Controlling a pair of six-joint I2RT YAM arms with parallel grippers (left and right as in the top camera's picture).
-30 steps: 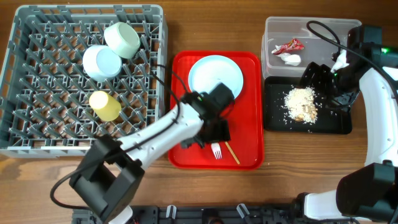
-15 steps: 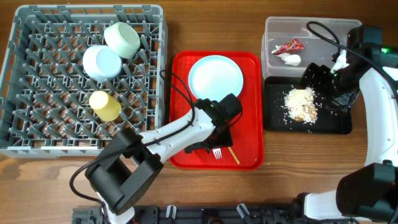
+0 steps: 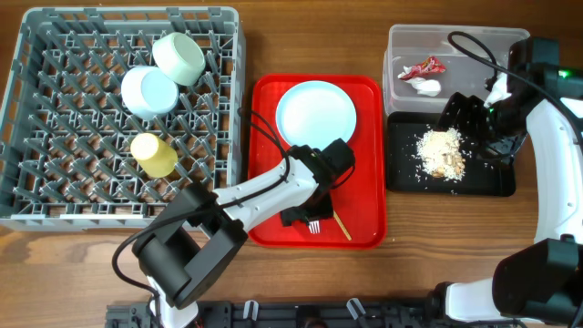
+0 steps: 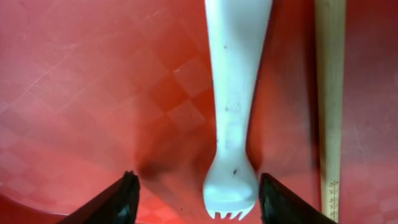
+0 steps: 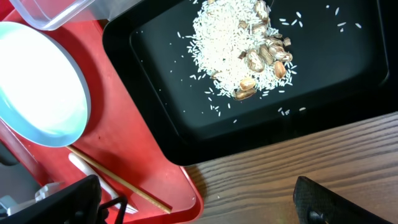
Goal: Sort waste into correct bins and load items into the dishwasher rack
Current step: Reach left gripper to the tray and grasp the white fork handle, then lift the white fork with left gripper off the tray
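Left gripper (image 4: 198, 186) sits low over the red tray (image 4: 74, 93). I hold its jaws partly apart, straddling the tined end of the white fork (image 4: 233, 93), with neither finger touching it. The wooden chopstick (image 4: 329, 93) lies just beside the fork. My right gripper (image 5: 202, 199) hangs wide apart by the black tray (image 5: 348, 81) holding the food scraps (image 5: 239, 50).

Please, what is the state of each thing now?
Fork, flat on red tray, not gripped.
Left tool, open around fork.
Chopstick, flat beside fork.
Plate, face up on tray.
Bowls, cup, in rack.
Wrapper, tissue, in clear tub.
Scraps, piled in black tray.
Right tool, open, empty.
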